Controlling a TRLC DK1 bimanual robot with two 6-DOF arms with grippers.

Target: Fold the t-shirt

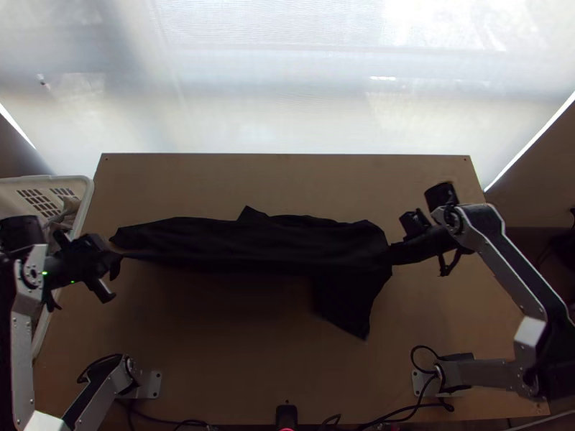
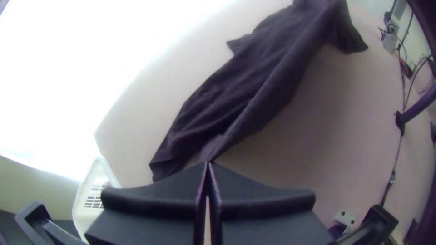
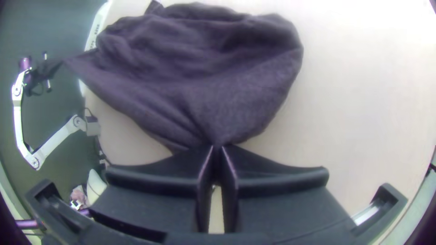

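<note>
The left black gripper [image 2: 208, 164] and right black gripper [image 3: 218, 147] pinch opposite ends of the black cloth t-shirt [image 1: 251, 244], strung across the wooden table [image 1: 287, 176]. Likely lifting it to stretch it out; next, raise it higher and pull it wide

Room to pass along table's [image 1: 287, 179] far side; t-shirt [image 1: 251, 244] blocks middle, basket [image 1: 89, 188] left.

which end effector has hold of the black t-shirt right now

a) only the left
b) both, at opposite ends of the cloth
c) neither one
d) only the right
B: the left end effector is closed on one end of the black t-shirt, and the right end effector pinches the gathered cloth at the other end.
</note>
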